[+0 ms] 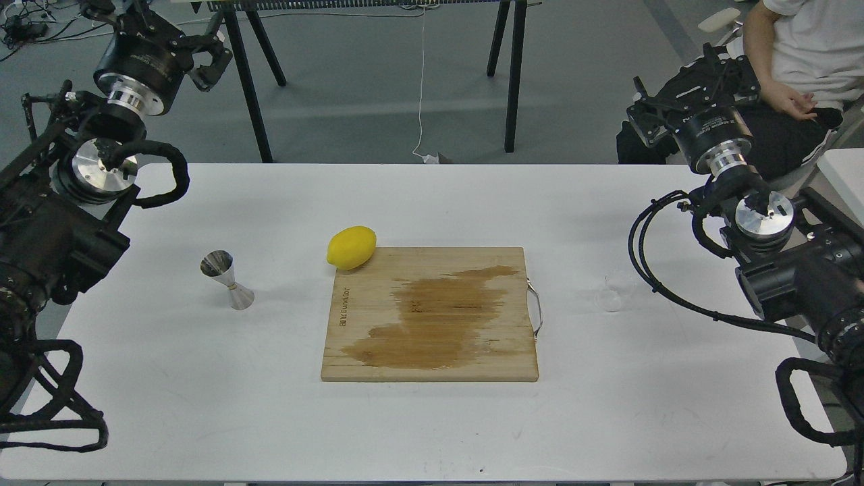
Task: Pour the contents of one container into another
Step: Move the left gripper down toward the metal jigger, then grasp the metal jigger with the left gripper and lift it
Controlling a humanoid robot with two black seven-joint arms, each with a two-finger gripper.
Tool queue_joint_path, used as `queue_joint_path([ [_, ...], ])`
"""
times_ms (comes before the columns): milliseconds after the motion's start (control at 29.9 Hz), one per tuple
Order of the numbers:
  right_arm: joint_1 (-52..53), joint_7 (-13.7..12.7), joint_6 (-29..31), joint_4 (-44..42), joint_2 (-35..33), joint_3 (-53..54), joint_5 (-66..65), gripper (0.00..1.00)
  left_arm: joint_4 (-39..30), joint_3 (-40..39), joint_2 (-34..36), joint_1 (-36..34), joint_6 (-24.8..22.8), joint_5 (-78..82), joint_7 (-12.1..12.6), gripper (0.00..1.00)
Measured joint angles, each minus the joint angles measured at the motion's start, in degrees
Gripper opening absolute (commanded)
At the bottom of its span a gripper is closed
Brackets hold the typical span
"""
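The tiny clear glass cup (613,294) stands on the white table (432,425), right of the cutting board, and is hard to make out against the white top. The shiny steel jigger (227,279) stands upright on the left side of the table. My left gripper (181,35) is raised at the far left, beyond the table's back edge, open and holding nothing. My right gripper (677,86) hangs at the far right, also beyond the back edge, open and empty. Both grippers are well away from the cup and the jigger.
A wooden cutting board (430,314) with a dark wet stain lies in the table's middle. A yellow lemon (352,247) rests at its back left corner. A seated person (803,61) is behind the right arm. Black table legs (513,74) stand behind.
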Motion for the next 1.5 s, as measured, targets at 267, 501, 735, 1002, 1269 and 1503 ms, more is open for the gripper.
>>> queue_joint_path([
  [267, 0.7, 0.2, 0.0, -1.2, 0.0, -0.2, 0.0, 1.0, -0.1, -0.1, 0.7, 0.3, -1.0, 0.0, -0.2, 1.0],
  [501, 1.0, 0.3, 0.0, -2.2, -1.5, -0.1, -0.1, 1.0, -7.0, 2.9, 7.3, 3.7, -1.6, 1.3, -0.7, 1.0],
  [735, 2.2, 0.2, 0.0, -5.0, -3.9, -0.2, -0.1, 1.0, -25.7, 6.5, 21.6, 9.9, -1.6, 18.1, -4.7, 1.0],
  [1002, 1.9, 0.2, 0.0, -5.2, -4.1, -0.9, -0.2, 1.0, -46.7, 8.6, 37.5, 18.1, 0.9, 38.4, -5.3, 0.97],
  [1269, 1.9, 0.3, 0.0, -5.4, -3.9, -0.7, -0.2, 1.0, -49.3, 9.3, 40.2, 26.2, 13.0, 63.7, -6.9, 0.97],
  [1503, 1.4, 0.7, 0.0, -5.5, -4.1, -0.4, -0.2, 1.0, -47.8, 10.3, 38.7, 35.5, 27.2, 86.6, -6.9, 0.95],
])
